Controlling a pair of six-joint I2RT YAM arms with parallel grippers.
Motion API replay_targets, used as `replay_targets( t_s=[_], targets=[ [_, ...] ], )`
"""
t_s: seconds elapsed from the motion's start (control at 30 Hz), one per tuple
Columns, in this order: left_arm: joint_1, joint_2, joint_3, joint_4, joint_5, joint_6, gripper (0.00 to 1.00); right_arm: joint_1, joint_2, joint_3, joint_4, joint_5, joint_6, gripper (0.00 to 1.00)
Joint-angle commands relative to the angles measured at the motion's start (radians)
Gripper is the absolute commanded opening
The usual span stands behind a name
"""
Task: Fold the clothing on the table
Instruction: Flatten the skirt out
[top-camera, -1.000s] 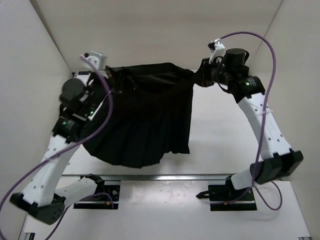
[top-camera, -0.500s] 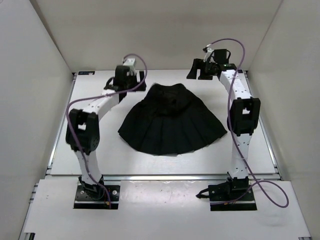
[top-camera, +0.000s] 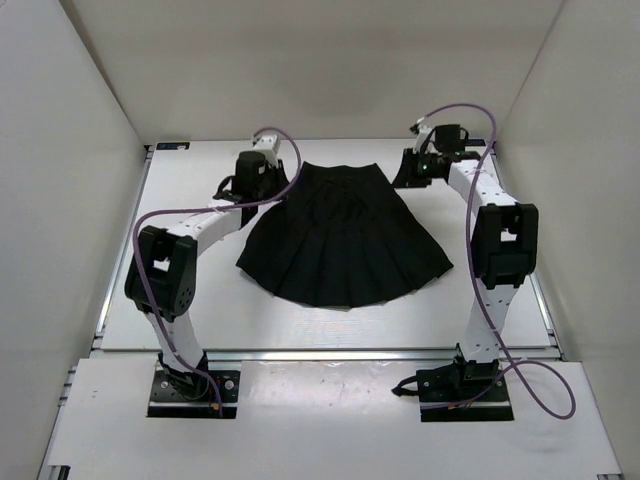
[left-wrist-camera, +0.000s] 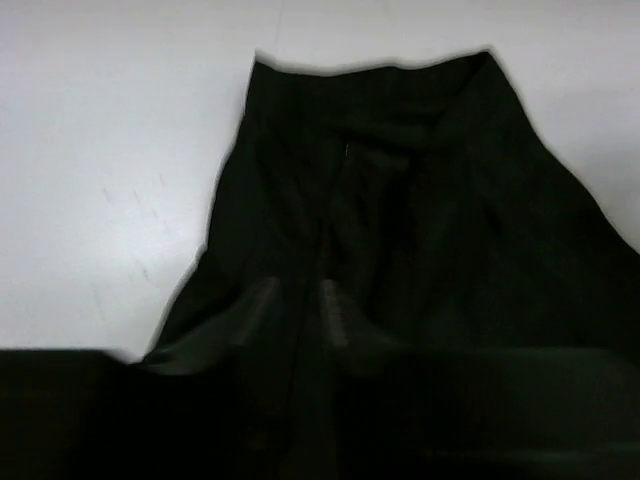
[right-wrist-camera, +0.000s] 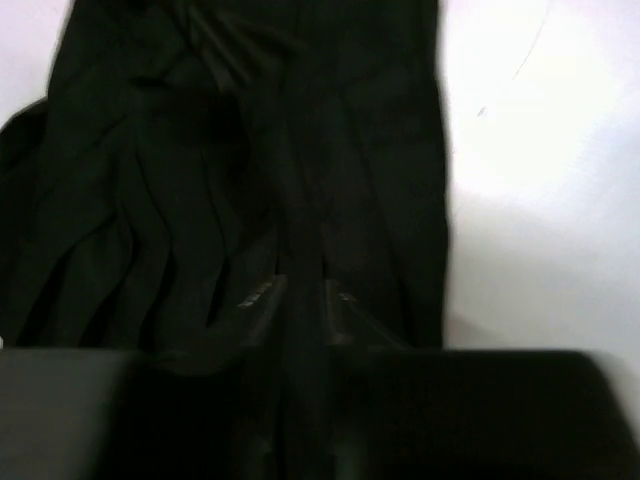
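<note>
black pleated skirt (top-camera: 345, 240) spread flat on a white counter (top-camera: 300, 325), one robot hand at each side of its waistband (top-camera: 340, 168).

for a neat fold, both waistband corners are best gripped level and carried evenly towards the hem (top-camera: 345, 300). the left hand (top-camera: 255, 180) is held at the left corner, the right hand (top-camera: 412, 168) just beside the right; both are dark against dark cloth, the right nearly shut, but whether the left is apart or clamped cannot be told. the skirt is laid as a fan mid-counter, waistband at the far end, pleats mostly smooth.
</note>
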Motion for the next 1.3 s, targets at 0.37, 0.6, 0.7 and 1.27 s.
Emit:
replay_targets(
  t_s=[0.37, 0.6, 0.7, 1.27],
  targets=[
    [-0.06, 0.042, -0.254, -0.118, -0.023, -0.164, 0.0, 0.121, -0.034, -0.411, 0.133, 0.123, 0.014, 0.0],
    [-0.101, -0.057, -0.361, -0.247, -0.109, -0.242, 0.0, 0.107, -0.168, -0.648, 0.193, 0.157, 0.064, 0.0],
    [-0.152, -0.066, -0.384, -0.325, -0.118, -0.254, 0.0, 0.128, -0.222, -0.707, 0.181, 0.192, 0.093, 0.0],
    [-0.094, -0.531, -0.406, -0.364, 0.017, -0.196, 0.77, 0.176, -0.625, -0.699, 0.093, 0.158, 0.122, 0.63]
  ],
)
